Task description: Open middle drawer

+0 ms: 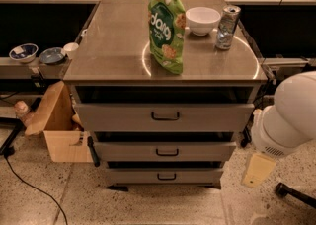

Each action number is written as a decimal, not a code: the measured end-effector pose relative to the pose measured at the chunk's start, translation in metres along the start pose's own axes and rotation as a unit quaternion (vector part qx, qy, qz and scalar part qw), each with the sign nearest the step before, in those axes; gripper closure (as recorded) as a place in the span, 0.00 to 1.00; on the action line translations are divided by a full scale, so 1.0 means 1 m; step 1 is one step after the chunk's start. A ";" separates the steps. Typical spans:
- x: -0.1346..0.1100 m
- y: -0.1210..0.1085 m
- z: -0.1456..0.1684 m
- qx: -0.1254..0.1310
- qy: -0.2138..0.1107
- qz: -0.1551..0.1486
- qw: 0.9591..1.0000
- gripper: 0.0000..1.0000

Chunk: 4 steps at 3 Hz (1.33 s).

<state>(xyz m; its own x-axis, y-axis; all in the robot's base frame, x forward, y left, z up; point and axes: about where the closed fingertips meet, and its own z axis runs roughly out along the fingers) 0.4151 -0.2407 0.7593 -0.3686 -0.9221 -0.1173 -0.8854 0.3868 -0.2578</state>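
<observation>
The grey cabinet has three drawers stacked on its front. The middle drawer (165, 151) has a medium-height grey panel with a small dark loop handle (167, 152) at its centre. It sits between the taller top drawer (164, 116) and the slim bottom drawer (166, 175). All three stand out a little from the frame. My white arm (289, 115) is at the right edge, beside the cabinet. My gripper (257, 169) hangs below it as a cream-coloured piece, level with the lower drawers and apart from them.
On the cabinet top stand a green snack bag (166, 26), a white bowl (202, 19) and a drink can (227, 26). An open cardboard box (59, 130) sits on the floor to the left. Small bowls (37, 54) rest on a left shelf. A black cable (29, 184) lies on the floor.
</observation>
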 end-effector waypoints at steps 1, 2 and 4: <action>-0.001 0.002 0.014 0.004 -0.003 0.000 1.000 0.00; -0.002 0.010 0.065 -0.016 0.003 -0.004 1.000 0.00; 0.000 0.030 0.131 -0.062 -0.005 -0.039 0.997 0.00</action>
<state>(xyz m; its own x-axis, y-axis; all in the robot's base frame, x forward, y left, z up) 0.4256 -0.2279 0.6255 -0.2955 -0.9489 -0.1107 -0.9394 0.3097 -0.1467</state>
